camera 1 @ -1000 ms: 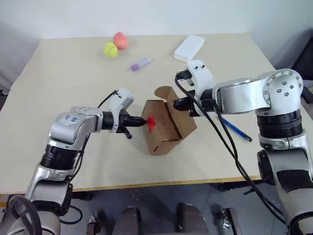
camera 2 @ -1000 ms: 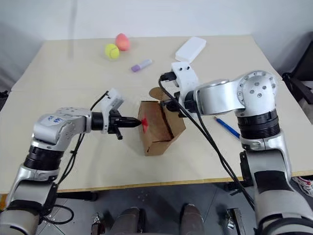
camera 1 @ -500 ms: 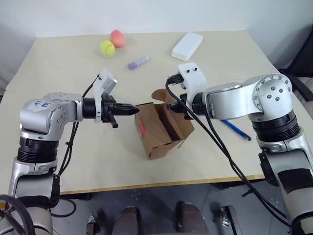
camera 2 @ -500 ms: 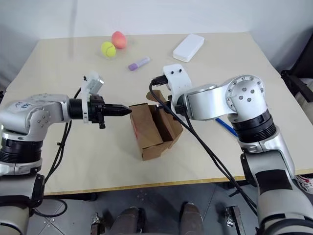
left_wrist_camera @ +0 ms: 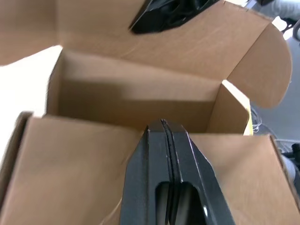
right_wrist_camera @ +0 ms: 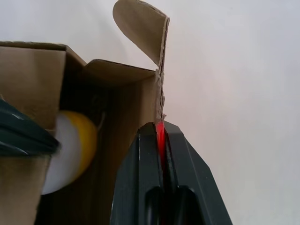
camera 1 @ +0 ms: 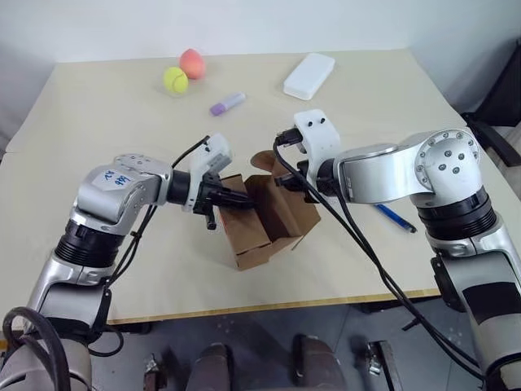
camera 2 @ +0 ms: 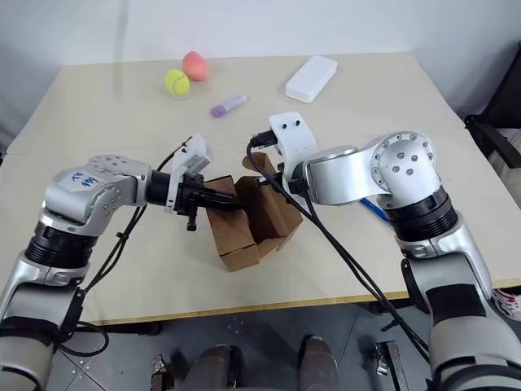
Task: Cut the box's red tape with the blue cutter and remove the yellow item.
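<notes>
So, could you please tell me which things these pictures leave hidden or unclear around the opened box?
- Yellow item: in the right wrist view, a box wall and a dark finger cover part of it.
- Red tape: just a sliver between the right gripper fingers; its full extent is hidden.
- Blue cutter: the right arm covers one end in the left eye view.
- Left gripper: whether it pinches the flap is unclear.

Brown cardboard box, red tape on its flap, yellow-and-white item inside; dark-blue cutter, beige surface, black tools.
</notes>
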